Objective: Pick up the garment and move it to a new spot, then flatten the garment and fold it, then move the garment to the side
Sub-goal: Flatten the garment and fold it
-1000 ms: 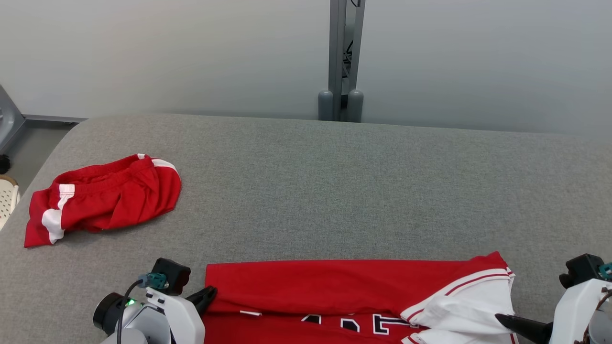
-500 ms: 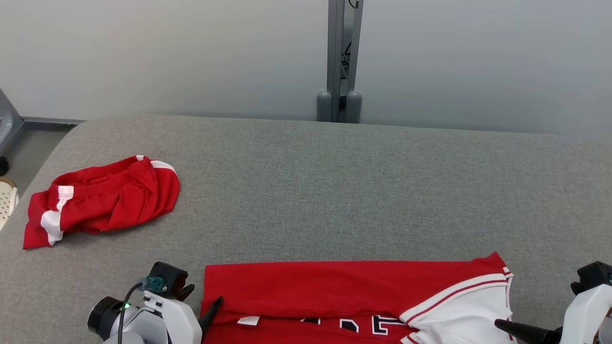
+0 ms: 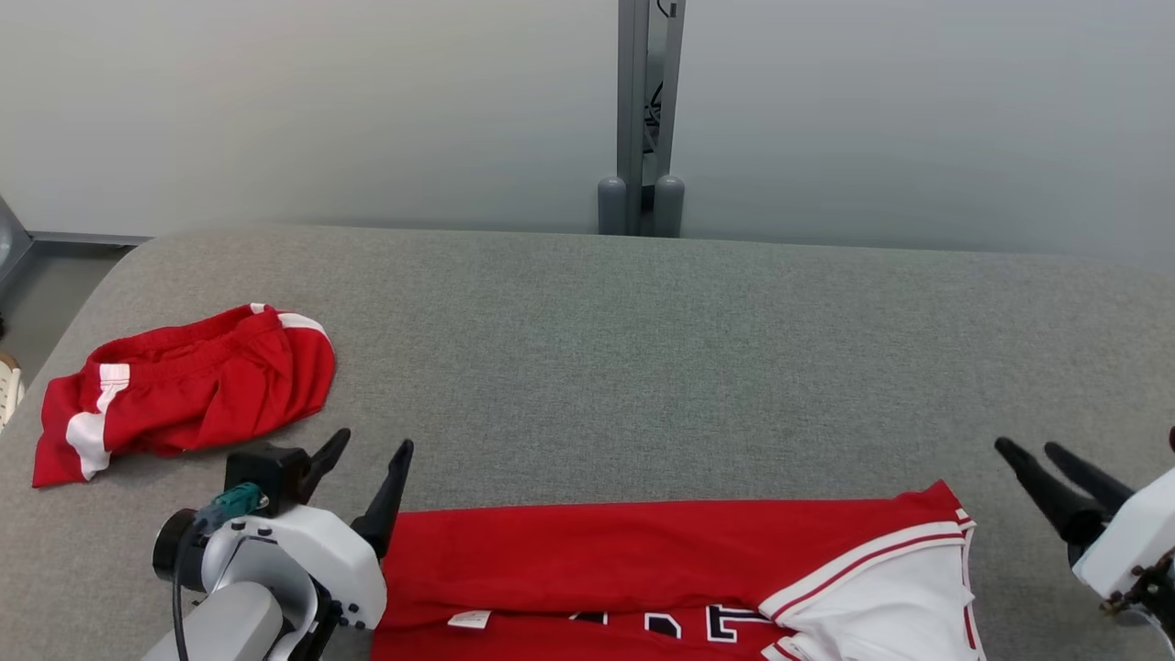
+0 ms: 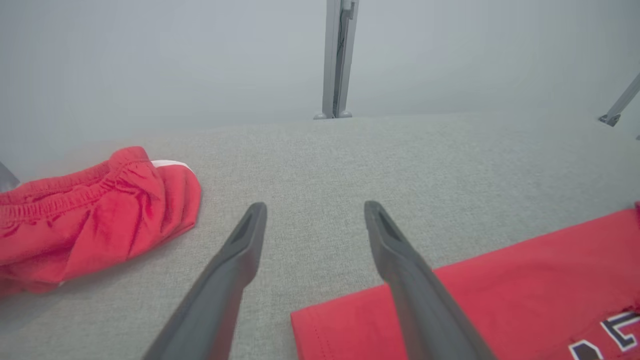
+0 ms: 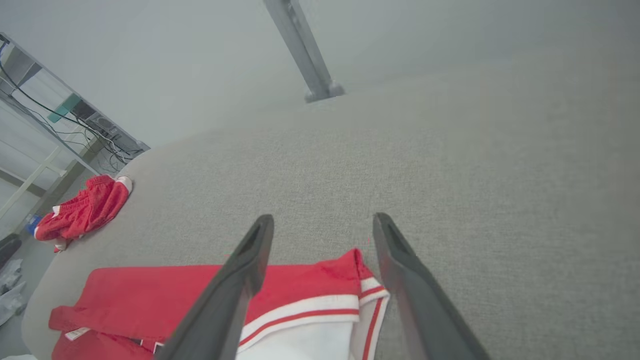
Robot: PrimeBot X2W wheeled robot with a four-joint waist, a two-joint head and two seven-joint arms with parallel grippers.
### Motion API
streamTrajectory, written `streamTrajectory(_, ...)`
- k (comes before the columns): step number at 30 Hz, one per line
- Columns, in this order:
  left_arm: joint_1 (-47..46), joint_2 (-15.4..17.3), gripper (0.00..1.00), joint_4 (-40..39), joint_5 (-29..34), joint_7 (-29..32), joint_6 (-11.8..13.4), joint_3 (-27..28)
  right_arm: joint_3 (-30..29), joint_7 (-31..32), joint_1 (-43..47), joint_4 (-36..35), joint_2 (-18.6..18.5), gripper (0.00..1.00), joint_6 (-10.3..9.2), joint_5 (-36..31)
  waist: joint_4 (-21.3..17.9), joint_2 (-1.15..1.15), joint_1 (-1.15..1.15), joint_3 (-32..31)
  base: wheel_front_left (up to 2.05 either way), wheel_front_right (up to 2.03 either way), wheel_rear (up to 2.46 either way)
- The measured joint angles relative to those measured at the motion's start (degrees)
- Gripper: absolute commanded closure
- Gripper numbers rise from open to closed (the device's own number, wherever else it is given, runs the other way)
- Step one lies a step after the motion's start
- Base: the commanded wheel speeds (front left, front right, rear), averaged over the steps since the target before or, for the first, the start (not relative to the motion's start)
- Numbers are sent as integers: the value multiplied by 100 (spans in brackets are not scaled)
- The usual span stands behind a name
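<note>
Both open, left hand (image 3: 375, 439) and right hand (image 3: 1025, 445) flank the garment (image 3: 643, 560).

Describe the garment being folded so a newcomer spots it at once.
On the grey table, look along the near edge. The jersey lies flat there: red, with a white striped sleeve and lettering, unlike the crumpled red shorts at far left.

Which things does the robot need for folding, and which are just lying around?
For the job: jersey, left pincer and right pincer, both open.
Lying about: shorts, grey post at the back.
</note>
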Motion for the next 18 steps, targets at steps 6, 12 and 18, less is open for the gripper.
streamTrajectory(6,24,-234,0,-25,58,-609,226,390,-1519,-265,-87,907,689,0,0,-1533,-99,0,0,3,0,0,0)
streamTrajectory(12,561,-710,0,-848,903,-681,352,1745,-4611,-272,1355,588,2026,0,0,-4542,-161,0,0,19,0,0,0)
streamTrajectory(18,1428,-1324,0,-1506,2223,-681,178,2927,-6138,-272,2566,-291,3196,0,0,-6281,-166,0,0,52,0,0,0)
